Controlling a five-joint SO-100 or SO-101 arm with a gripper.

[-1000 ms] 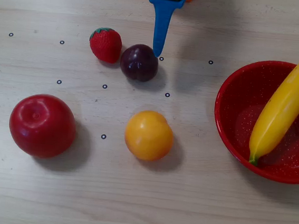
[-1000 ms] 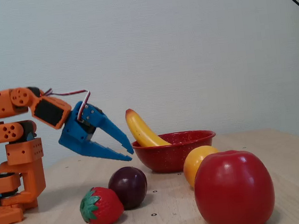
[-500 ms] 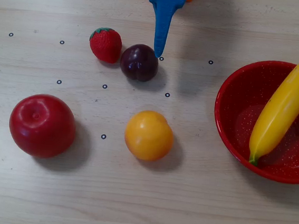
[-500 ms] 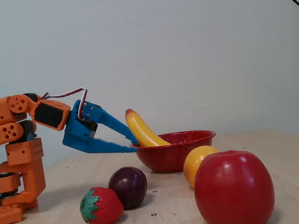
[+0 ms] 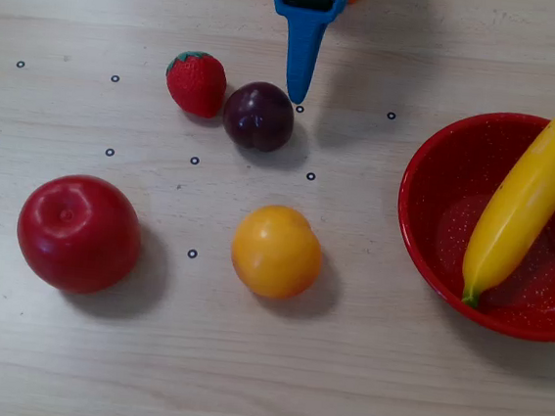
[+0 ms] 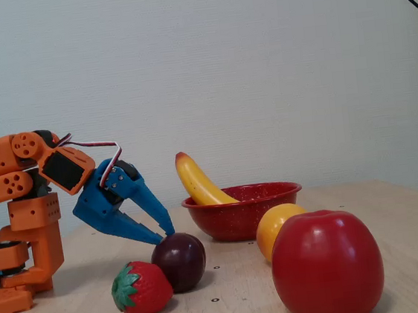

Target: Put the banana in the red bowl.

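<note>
propped against the rim of the red bowl [image 5: 426,198], the banana [image 5: 530,193] looks light, stiff and slick, best pinched mid-length; the gripper [image 6: 161,235] hangs empty, fingers slightly spread.

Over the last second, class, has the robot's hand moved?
Yes. In the fixed view the hand has swung down and back from the red bowl, its tips now just above the plum. The banana rests in the bowl.
</note>
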